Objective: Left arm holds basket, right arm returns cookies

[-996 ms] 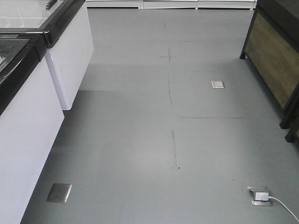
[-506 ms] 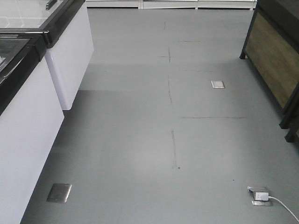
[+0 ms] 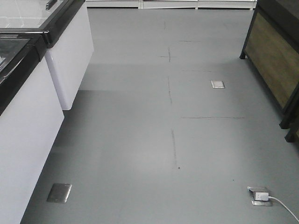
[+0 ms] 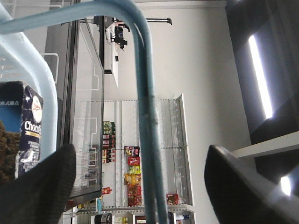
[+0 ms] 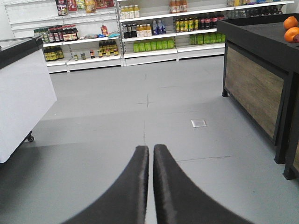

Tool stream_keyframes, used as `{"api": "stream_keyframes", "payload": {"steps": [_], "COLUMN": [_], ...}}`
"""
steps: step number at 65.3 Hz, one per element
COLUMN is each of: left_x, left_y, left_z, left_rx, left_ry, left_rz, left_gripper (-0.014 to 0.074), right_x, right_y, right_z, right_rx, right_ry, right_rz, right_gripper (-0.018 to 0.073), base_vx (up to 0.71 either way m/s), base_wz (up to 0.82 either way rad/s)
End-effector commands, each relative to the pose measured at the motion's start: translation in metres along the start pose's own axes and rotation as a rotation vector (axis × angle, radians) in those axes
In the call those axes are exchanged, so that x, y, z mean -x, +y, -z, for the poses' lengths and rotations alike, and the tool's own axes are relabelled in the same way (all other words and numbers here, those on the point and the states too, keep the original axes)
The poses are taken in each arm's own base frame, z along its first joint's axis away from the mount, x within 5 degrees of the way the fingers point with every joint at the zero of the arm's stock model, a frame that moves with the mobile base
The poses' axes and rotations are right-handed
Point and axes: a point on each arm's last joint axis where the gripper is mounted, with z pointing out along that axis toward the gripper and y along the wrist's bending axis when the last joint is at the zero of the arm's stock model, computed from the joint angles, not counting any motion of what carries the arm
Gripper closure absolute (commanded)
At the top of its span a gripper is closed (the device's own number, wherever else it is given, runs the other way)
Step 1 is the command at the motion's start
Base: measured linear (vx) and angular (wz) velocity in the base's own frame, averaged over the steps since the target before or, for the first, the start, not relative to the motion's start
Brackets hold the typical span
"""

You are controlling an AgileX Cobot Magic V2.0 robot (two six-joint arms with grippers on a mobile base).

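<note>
In the left wrist view the light blue basket shows only its arched handles [image 4: 142,93]; one runs lengthwise between the fingers of my left gripper [image 4: 140,154]. Its jaws stand wide apart and open, with neither pad visibly touching the handle. The cookies [image 4: 25,126], a dark navy carton lettered "Choco", stand at the left edge behind the paler handle. My right gripper [image 5: 151,147] is shut with nothing between its fingers, over bare grey floor. Neither arm shows in the front view.
White chest freezers [image 3: 28,116] with black rims line the left. A black stand with wooden panels [image 3: 273,60] is on the right, oranges [image 5: 292,28] on top. A floor socket with a white plug [image 3: 259,195] is near right. Shelves of bottles [image 5: 149,32] close the far end.
</note>
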Motion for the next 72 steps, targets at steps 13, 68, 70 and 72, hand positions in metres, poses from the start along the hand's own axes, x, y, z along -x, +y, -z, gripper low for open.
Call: {"api": "stream_keyframes", "payload": {"steps": [13,68,70,72], "left_x": [-0.002,-0.005,-0.005,-0.005], "left_y": [-0.019,-0.015,-0.014,-0.014], "left_z": [-0.006,-0.016,-0.016,-0.016], "left_rx": [-0.149,-0.163,-0.162,-0.162], "left_ry": [0.005,0.01,0.009,0.009], "left_rz": [0.006,0.01,0.01,0.01], "left_gripper": [0.0068,0.0587,0.0598,0.0605], "right_x": [0.001,0.001,0.001,0.001], "right_y": [0.0,0.0,0.0,0.0], "right_z": [0.0,0.0,0.0,0.0], "right_rx": [0.003,0.003,0.003,0.003], "right_ry": [-0.067,-0.068,-0.068,-0.068], "right_rz": [0.016,0.016,0.016,0.016], "right_gripper": [0.0562,0.0562,0.0562,0.0562], "base_vx": [0.0,0.0,0.0,0.0], "base_wz": [0.0,0.0,0.0,0.0]}}
